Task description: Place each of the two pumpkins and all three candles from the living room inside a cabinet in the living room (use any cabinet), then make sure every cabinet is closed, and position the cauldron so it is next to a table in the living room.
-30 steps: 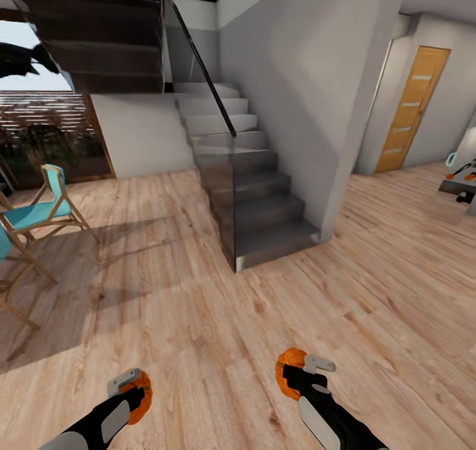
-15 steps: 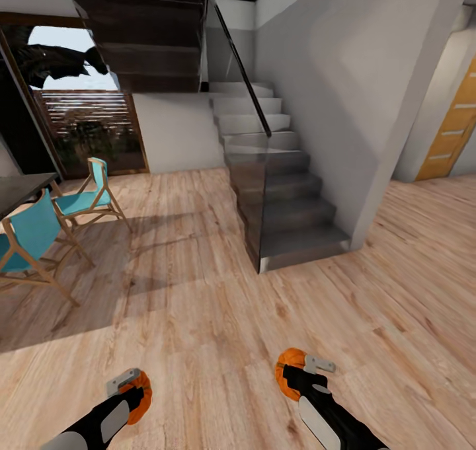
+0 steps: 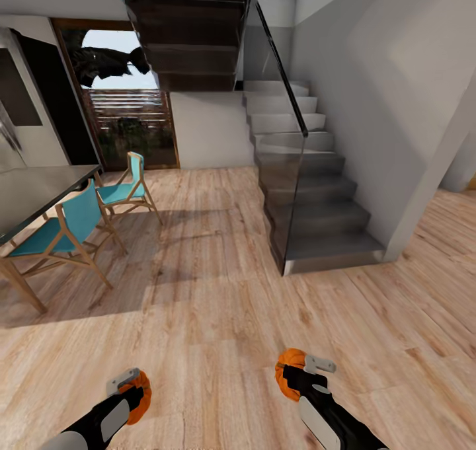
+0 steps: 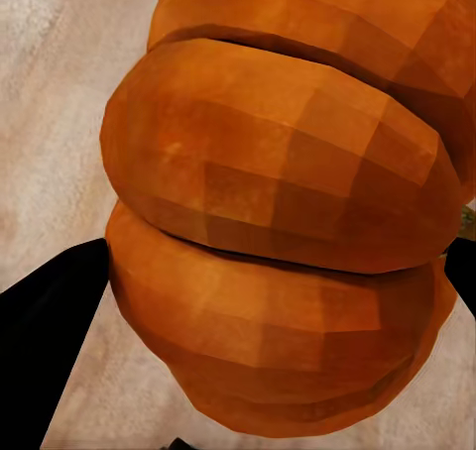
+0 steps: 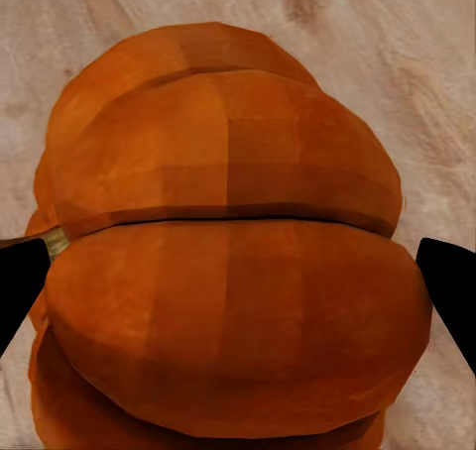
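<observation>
Each of my grippers carries an orange ribbed pumpkin above the wooden floor. In the head view, my left gripper (image 3: 132, 387) at the lower left is shut on one pumpkin (image 3: 140, 397). My right gripper (image 3: 299, 371) at lower centre is shut on the other pumpkin (image 3: 289, 374). The left wrist view looks straight at its pumpkin (image 4: 288, 222), with dark fingers (image 4: 45, 331) at both sides. In the right wrist view the second pumpkin (image 5: 228, 262) sits between two dark fingertips (image 5: 451, 286). The candles, cabinet, cauldron and coffee table are out of view.
A grey staircase (image 3: 311, 192) with a glass balustrade (image 3: 281, 139) rises ahead right. A dark dining table (image 3: 33, 192) with two teal chairs (image 3: 66, 232) stands at the left. A dark-framed window (image 3: 129, 119) is behind them. Open wooden floor (image 3: 218, 318) lies ahead.
The whole view has swung left: the stairs slid right, the orange door left the picture, and the dining table and chairs came in. Both grippers keep their pumpkins.
</observation>
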Robot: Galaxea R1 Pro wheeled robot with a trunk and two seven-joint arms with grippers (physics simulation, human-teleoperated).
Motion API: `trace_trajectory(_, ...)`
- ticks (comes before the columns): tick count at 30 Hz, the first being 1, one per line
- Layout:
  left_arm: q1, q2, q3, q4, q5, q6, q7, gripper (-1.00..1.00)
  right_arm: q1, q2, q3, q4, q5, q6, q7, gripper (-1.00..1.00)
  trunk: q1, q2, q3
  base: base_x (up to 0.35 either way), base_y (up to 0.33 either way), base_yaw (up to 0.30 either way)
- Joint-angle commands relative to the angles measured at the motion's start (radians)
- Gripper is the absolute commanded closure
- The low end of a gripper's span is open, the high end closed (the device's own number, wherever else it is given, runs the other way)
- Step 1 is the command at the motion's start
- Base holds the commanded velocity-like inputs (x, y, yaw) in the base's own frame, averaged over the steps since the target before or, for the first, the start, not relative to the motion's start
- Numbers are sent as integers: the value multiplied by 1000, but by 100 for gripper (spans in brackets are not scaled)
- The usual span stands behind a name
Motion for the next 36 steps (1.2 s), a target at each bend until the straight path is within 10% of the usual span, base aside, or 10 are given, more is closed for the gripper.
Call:
trace_trajectory(1,0,2,-8,-4,4,5,6,100,-1,-2,6,-3,-1,5,-9,100,0,-1,-1,0,0,291)
trace_trajectory(36,0,9,-10,-8,7,11,-3,100,-1,-3,5,-6,-6,21,22,100,0,-1,-5,0,0,291)
